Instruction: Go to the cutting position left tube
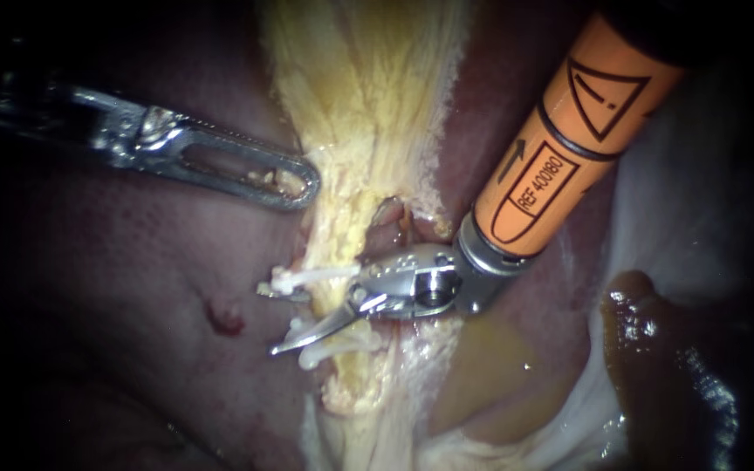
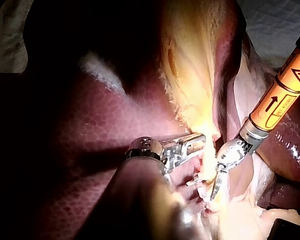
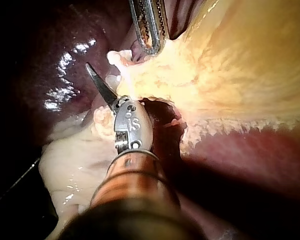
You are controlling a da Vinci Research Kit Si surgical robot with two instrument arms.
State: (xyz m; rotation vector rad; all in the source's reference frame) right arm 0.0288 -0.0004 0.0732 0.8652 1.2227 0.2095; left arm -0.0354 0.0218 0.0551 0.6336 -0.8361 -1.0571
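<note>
A yellow, fatty tube (image 1: 342,240) runs down from the pale gallbladder (image 1: 368,87) and carries white clips, one (image 1: 316,277) above and one (image 1: 338,349) below. My right instrument (image 1: 274,321), with an orange shaft, ends in thin blades that stand open across the tube between the clips. The lower blade (image 1: 307,334) shows clearly; the upper one is mostly hidden by tissue. From the right wrist view one blade (image 3: 99,82) shows beside the tube. My left instrument (image 1: 294,181) has windowed jaws shut on the gallbladder's edge above the clips, also seen in the left wrist view (image 2: 194,143).
Dark red liver (image 1: 133,288) lies on the left with a small bleeding spot (image 1: 224,316). A gap (image 1: 390,218) opens in the tissue right of the tube. Yellowish fluid (image 1: 490,366) pools lower right beside a dark brown lobe (image 1: 656,349).
</note>
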